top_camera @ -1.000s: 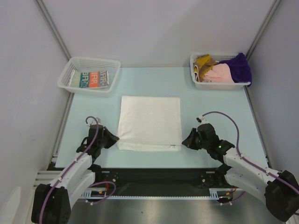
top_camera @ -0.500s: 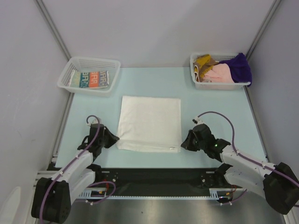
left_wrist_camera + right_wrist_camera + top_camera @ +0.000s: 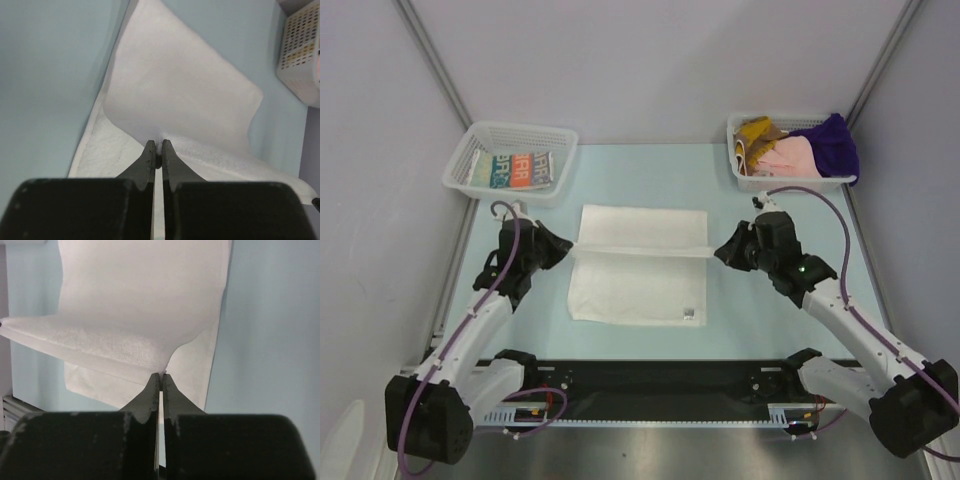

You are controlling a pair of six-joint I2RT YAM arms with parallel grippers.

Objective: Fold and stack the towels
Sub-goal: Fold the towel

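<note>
L pincer [image 3: 156, 145] and R pincer [image 3: 161, 374] are each clamped shut on one end of a raised edge of the white towel [image 3: 638, 290], which lies mid-worktop [image 3: 640, 170]. Risk, imo: thin pinches slip, or uneven travel skews the fold so the edges miss. Wrist cams show the grip and sagging layer. Only the top cam shows alignment, plus, far back, printed towel [image 3: 517, 170] in L basket [image 3: 458, 172] and loose pile [image 3: 800, 150] in R basket [image 3: 785, 184].

left basket [image 3: 506, 192], right basket [image 3: 785, 183], open table [image 3: 650, 175] between
</note>
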